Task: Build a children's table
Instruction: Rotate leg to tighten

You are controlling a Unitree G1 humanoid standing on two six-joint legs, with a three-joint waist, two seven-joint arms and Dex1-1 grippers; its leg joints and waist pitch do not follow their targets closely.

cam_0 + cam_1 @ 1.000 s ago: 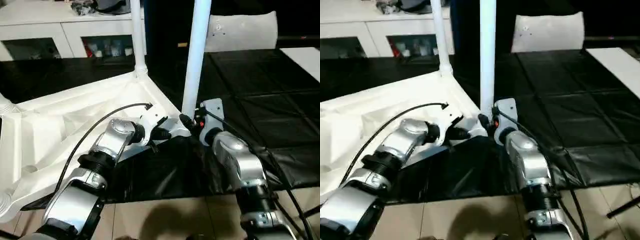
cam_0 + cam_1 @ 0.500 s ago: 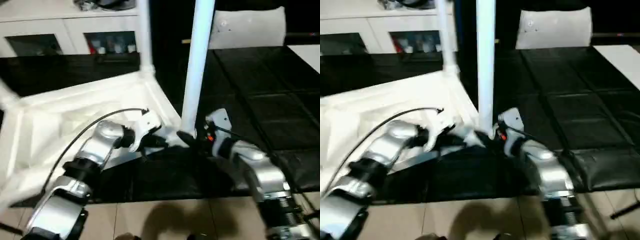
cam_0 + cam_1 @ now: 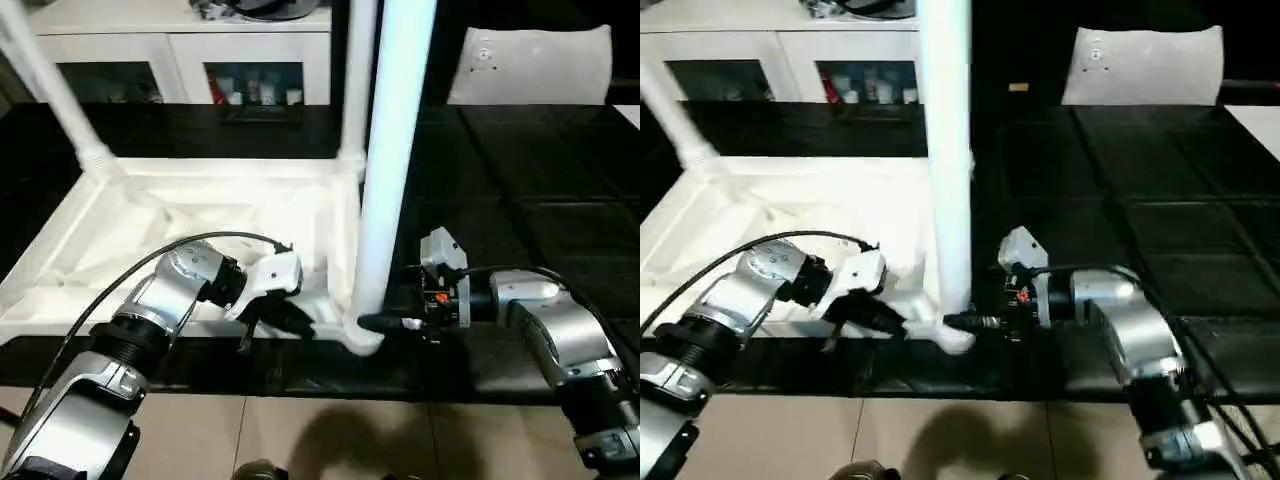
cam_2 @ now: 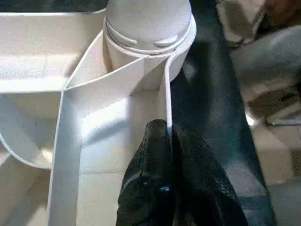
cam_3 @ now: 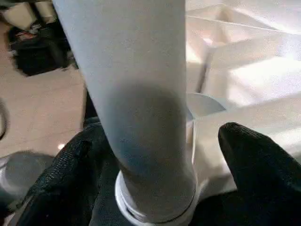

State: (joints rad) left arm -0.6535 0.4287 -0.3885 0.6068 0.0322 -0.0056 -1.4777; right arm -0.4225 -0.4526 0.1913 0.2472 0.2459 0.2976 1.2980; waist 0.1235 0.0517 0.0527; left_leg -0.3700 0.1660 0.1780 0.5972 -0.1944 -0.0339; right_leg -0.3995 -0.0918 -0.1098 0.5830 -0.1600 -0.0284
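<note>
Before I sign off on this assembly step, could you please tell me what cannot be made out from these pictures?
- Near leg: its top is cut off by the upper edge of the left eye view.
- Its seating in the corner socket: hidden by the leg in the right wrist view.
- Fourth corner of the tabletop: hidden behind the left arm.
- Right gripper: whether its fingers touch the leg is unclear.

The near upright leg (image 5: 141,117) is standing between the spread fingers (image 5: 256,160) of the right pincer (image 3: 385,323), blocking any way straight ahead. The tabletop's rim wall (image 4: 167,101) is held between the closed fingers of the left pincer (image 4: 170,136), while open black table (image 3: 520,200) is stretching beyond the right pincer
</note>
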